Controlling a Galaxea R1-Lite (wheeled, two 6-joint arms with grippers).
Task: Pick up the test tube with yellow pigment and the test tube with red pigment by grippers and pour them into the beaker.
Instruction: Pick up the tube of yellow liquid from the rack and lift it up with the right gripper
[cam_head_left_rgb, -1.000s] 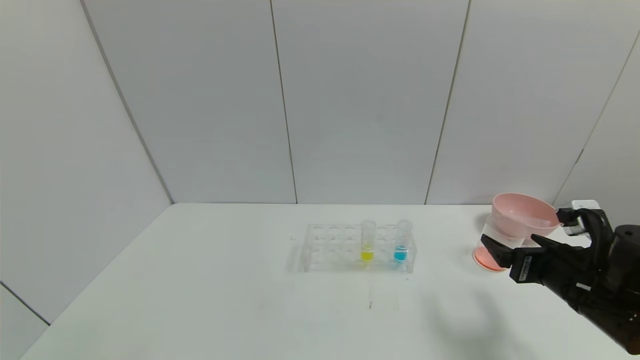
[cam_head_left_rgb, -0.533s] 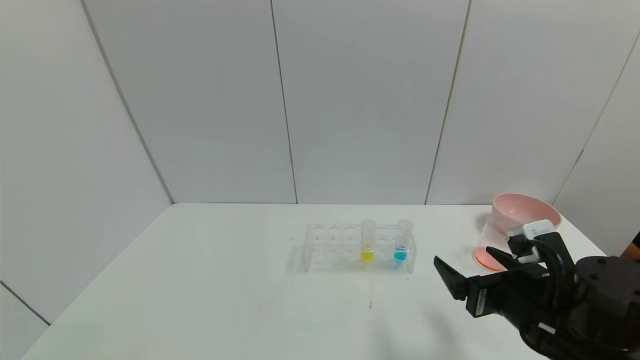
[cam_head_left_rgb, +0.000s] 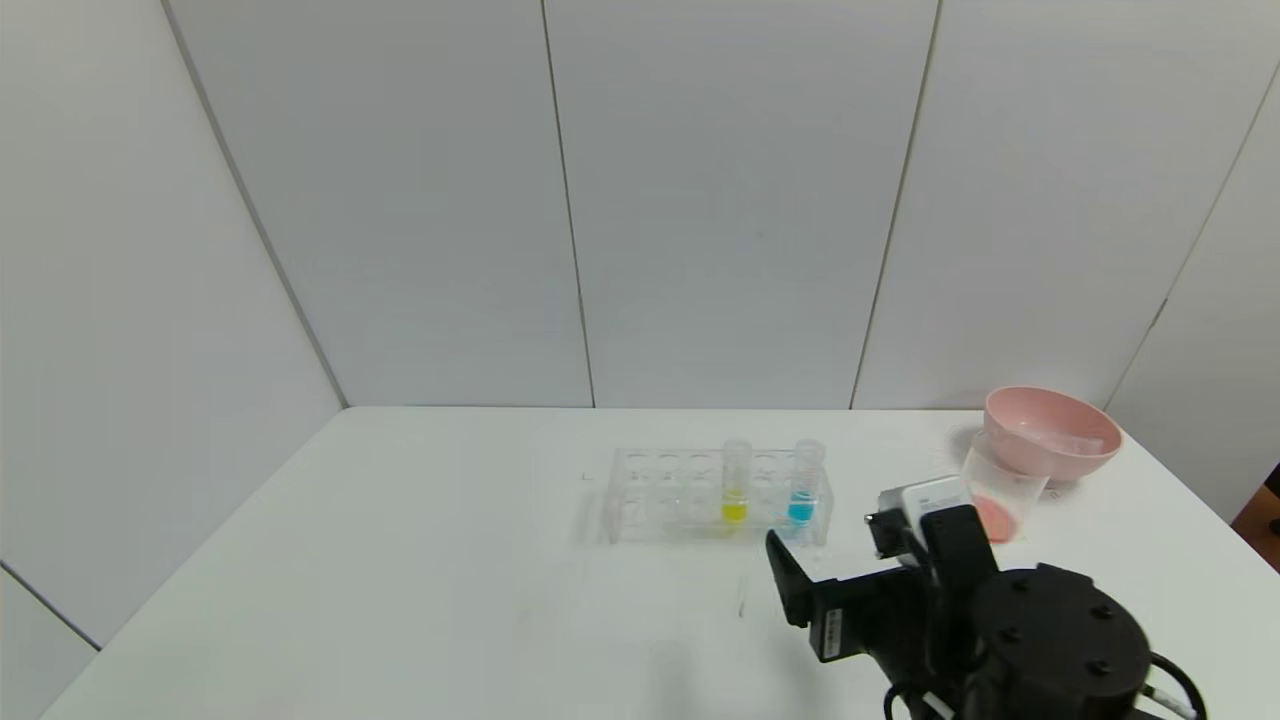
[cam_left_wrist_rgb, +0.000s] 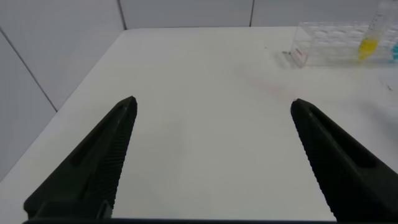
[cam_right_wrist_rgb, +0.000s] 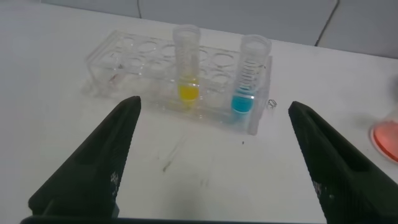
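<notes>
My right gripper (cam_head_left_rgb: 800, 580) hangs wide open over the white table (cam_head_left_rgb: 400, 560), holding nothing, its fingers (cam_right_wrist_rgb: 93, 168) spread either side of the clear tube rack (cam_right_wrist_rgb: 180, 84) ahead of it. In the rack, at 11 o'clock from the gripper, the test tube with yellow pigment (cam_head_left_rgb: 735, 482) stands upright, 1 blue tube (cam_head_left_rgb: 804, 483) beside it at 12 o'clock. The beaker (cam_head_left_rgb: 1000, 490), a red-orange film at its bottom, sits at 2 o'clock just before the pink bowl (cam_head_left_rgb: 1050, 432). No red tube is visible. 1 second ago I had this gripper at the beaker; it has since swung left toward the rack. My left gripper (cam_left_wrist_rgb: 211, 155) idles wide open and empty above bare table. Grey panelled walls (cam_head_left_rgb: 700, 200) enclose the bench.
</notes>
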